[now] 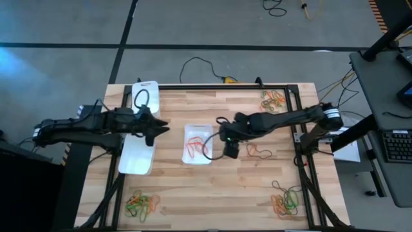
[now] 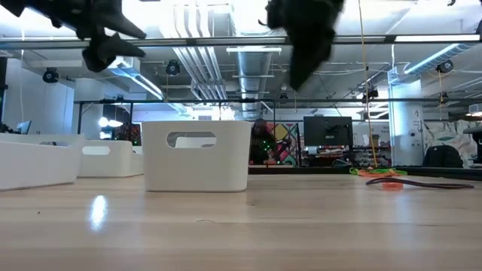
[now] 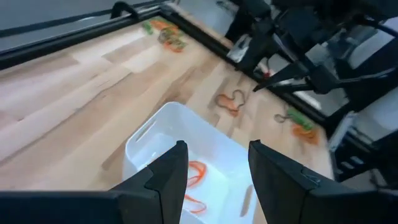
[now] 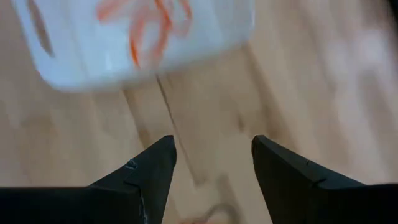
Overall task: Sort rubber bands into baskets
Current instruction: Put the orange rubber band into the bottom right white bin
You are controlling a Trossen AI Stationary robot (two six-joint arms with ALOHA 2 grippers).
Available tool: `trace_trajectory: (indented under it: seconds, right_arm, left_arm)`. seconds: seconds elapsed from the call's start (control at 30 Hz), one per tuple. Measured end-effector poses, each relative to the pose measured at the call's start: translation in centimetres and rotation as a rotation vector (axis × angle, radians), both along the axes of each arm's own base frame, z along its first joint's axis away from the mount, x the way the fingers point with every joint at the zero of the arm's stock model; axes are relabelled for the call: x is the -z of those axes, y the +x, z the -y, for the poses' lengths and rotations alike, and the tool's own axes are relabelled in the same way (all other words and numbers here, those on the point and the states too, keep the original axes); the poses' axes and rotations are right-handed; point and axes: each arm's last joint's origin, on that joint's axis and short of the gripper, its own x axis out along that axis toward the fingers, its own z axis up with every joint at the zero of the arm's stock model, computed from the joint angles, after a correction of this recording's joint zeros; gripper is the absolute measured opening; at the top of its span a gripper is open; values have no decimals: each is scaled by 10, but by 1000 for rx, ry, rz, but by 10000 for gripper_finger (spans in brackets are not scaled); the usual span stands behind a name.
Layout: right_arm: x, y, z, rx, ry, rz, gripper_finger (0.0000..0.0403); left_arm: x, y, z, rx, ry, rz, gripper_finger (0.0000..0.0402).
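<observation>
Three white baskets stand on the wooden table: one at the far left point(image 1: 145, 95), one nearer on the left point(image 1: 136, 156), and a middle basket point(image 1: 197, 143) with orange rubber bands point(image 3: 194, 173) lying in it. My left gripper point(image 1: 163, 129) hovers open and empty between the left baskets and the middle one. My right gripper point(image 1: 230, 151) hangs open and empty above the table just right of the middle basket point(image 4: 137, 37). A few loose bands point(image 1: 259, 153) lie on the wood to its right.
Heaps of orange and green bands lie at the far right corner point(image 1: 273, 100), the near left point(image 1: 141, 203) and the near right point(image 1: 286, 201). A black frame runs along the table's edges point(image 1: 297, 122). Bare wood shows along the near middle.
</observation>
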Motion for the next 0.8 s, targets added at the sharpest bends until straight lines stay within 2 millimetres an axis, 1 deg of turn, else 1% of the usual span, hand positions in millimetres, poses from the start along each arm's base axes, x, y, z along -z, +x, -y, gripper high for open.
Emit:
trace_trajectory:
  seconds: [0.13,0.2,0.3,0.5,0.63,0.8]
  right_arm:
    - [28,-22,3,96,103,-80,206]
    - [44,-29,7,134,158,-137,206]
    - [66,-38,12,181,203,-208,206]
    - [101,-51,23,316,256,-323,206]
    - [115,-62,25,381,297,-384,206]
    - [121,-69,25,473,312,-403,206]
  left_arm:
    - [0,12,-1,-2,-9,21,154]
    - [-1,17,-1,9,-8,49,154]
    - [-4,23,-1,20,7,92,154]
    - [-7,24,-1,28,15,120,154]
    - [-8,23,0,51,4,132,154]
    - [-9,22,0,62,0,137,154]
